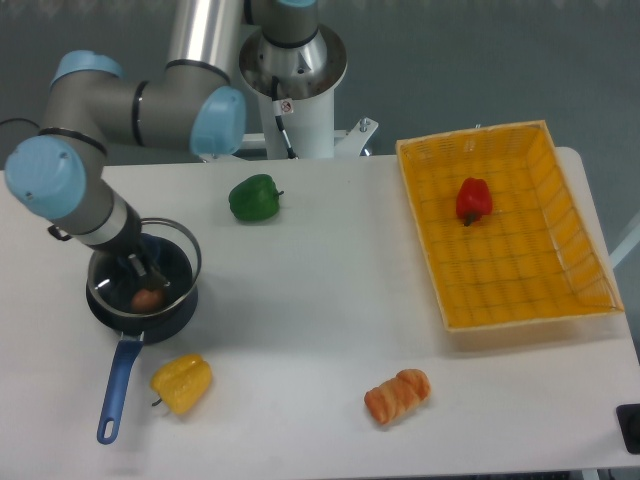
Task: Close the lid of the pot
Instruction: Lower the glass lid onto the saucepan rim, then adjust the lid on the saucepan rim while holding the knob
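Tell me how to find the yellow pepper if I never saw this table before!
Start at the small round dark pot on the left of the white table and follow its long blue handle toward the front edge. The shiny yellow bell pepper lies just right of that handle. It is the only yellow vegetable; the other peppers are green and red.

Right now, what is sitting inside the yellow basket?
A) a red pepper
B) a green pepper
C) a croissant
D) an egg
A: a red pepper lies alone in the yellow basket; the green pepper and the croissant are out on the table, and the egg is in the pot.
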You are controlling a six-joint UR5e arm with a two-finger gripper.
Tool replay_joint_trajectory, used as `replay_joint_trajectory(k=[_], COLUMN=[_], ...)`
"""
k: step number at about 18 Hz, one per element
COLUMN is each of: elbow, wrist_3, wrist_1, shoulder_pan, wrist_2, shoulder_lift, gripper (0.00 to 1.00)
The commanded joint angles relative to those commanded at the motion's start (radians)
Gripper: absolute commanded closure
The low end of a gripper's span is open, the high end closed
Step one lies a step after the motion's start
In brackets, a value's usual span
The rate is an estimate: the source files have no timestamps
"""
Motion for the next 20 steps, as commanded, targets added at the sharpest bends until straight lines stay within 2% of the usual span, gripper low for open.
replay_joint_trajectory(k=[7, 13, 20], elbow=[-0.006, 0.003, 0.005], wrist_3=[-0.018, -0.021, -0.023], wrist_1=[-0.005, 0.0, 0.003], shoulder_pan=[-0.015, -0.015, -0.015], wrist_2=[0.003, 0.023, 0.026], shoulder_lift=[-0.009, -0.049, -0.052], gripper=[0.45, 0.45, 0.45])
